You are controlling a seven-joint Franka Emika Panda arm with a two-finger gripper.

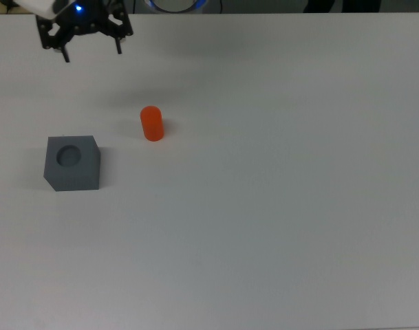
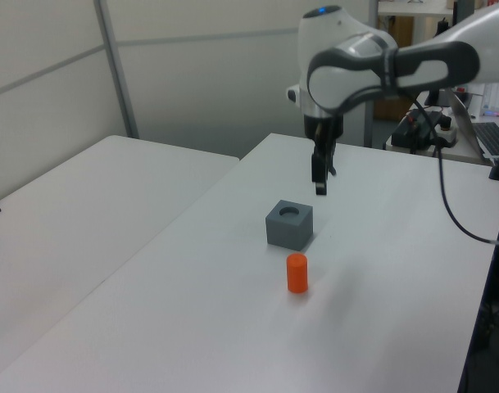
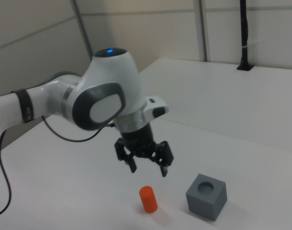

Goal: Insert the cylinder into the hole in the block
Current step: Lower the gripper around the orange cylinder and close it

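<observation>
- Cylinder task, largest first: white table (image 1: 278,206) fills the top view; bare surface, both task pieces in its left half.
- Franka arm (image 3: 78,100), white and grey, reaches in from the right view's left; raised above the table, presumably to clear the pieces while lining up.
- Gripper (image 1: 90,45) at upper left of the top view, fingers spread apart, empty, pointing down; likely opened ready to straddle the cylinder.
- Block (image 1: 72,162), dark grey, left-centre of the top view; round hole faces up, empty, ready to receive.
- Cylinder (image 1: 152,124), orange-red, upright on the table, apart from the block, below and right of the gripper in the top view; not yet grasped.
</observation>
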